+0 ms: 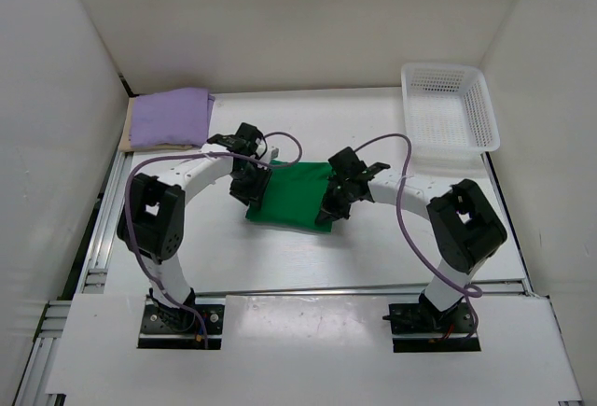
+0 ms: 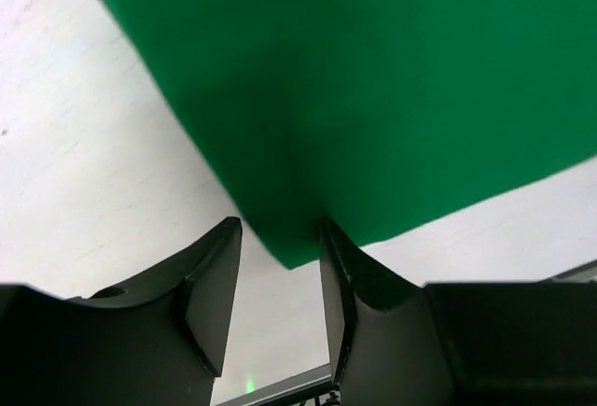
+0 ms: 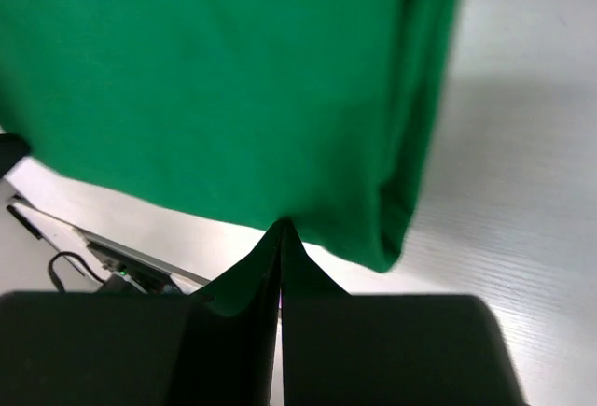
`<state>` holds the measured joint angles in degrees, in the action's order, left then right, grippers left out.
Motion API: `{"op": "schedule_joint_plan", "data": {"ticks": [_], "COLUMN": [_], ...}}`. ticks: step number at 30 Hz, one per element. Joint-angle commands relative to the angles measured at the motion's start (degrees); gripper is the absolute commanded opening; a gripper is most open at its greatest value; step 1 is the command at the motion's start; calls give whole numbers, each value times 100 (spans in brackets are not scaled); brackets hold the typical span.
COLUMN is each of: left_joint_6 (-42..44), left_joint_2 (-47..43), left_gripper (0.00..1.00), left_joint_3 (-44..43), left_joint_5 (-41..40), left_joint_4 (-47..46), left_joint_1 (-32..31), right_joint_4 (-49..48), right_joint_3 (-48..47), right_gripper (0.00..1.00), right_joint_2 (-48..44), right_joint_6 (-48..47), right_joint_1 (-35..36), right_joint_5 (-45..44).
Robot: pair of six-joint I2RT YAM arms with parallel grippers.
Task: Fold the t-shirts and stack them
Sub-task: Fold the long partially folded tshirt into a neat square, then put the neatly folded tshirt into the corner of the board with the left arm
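Your left gripper stands with its jaws parted. A corner of the green t-shirt pokes into the gap and touches the finger on the right of that view. Bare table shows between the fingers, so nothing is clamped. Your right gripper is clenched, fingertips pressed together right at the shirt's near edge. You cannot tell whether a sliver of cloth is caught there, because the tips hide the hem. Ahead and right of those fingers the shirt's layered, folded edge runs out of frame. Both wrist views cut the shirt off.

From above, the green shirt lies folded on the table between the two grippers, and each wrist covers one of its side edges. Well beyond your left gripper, the purple t-shirt lies folded on the tan t-shirt, of which only a thin strip shows. Well beyond your right gripper sits the white lattice basket.
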<state>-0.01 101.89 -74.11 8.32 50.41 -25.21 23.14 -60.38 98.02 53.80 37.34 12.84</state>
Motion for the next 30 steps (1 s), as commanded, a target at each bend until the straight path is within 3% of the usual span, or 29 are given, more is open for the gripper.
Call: {"op": "schedule_joint_plan", "data": {"ticks": [1,15,22,25,26,30], "left_joint_6": [1,1,1,1,1,1], "left_joint_2": [-108,621,166,-449,-598,-943], "left_gripper": [50,51,51,59,67,79], "left_joint_3": [150,450,511,450,450,336], "left_joint_5": [-287,-980,-982,-622,-490,790], "left_joint_4": [-128,-366,-366,-366,-366,-366], "left_joint_1": [43,-89,-89,-89,-89,358], "right_joint_4": [-336,-204,-151,-151,-47,348], "right_joint_3": [97,395,457,326,264,-122], "right_gripper": [0,0,0,0,0,5], "right_joint_2": [-46,358,245,175,104,-133], "right_joint_6": [262,25,-98,-396,-562,-809], "right_joint_1": [27,-131,-183,-183,-183,-183], "right_joint_5": [70,-194,-247,-115,-54,-299]}}
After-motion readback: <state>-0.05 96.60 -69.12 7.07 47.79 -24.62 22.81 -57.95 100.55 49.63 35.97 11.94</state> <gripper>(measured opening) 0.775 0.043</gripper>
